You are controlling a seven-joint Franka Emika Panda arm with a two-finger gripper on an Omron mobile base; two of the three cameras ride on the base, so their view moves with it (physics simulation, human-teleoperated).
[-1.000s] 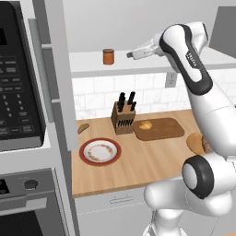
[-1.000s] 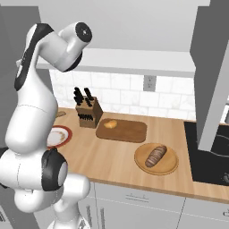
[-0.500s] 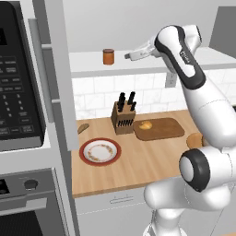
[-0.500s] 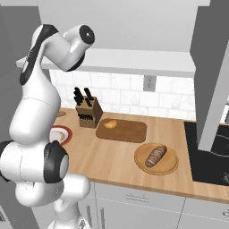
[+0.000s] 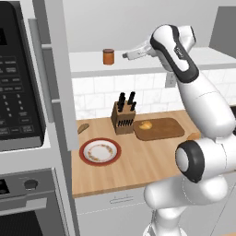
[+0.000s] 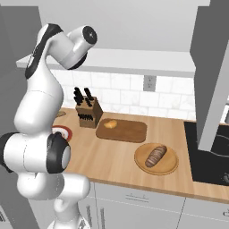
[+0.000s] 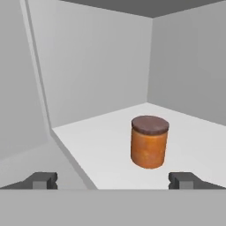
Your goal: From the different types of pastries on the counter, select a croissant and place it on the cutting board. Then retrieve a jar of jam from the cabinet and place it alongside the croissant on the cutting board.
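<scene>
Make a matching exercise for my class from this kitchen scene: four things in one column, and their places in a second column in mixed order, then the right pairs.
Things:
1. jam jar
2. croissant
3. bread loaf
4. red-rimmed plate

Places:
A. on the round wooden plate
B. on the cabinet shelf, in front of the open gripper
C. on the counter, in front of the knife block
D. on the cutting board

Pairs: 1-B, 2-D, 3-A, 4-C

Croissant [image 5: 145, 125] on cutting board [image 5: 161, 128]; jam jar [image 7: 149, 141] upright on cabinet shelf.
</scene>
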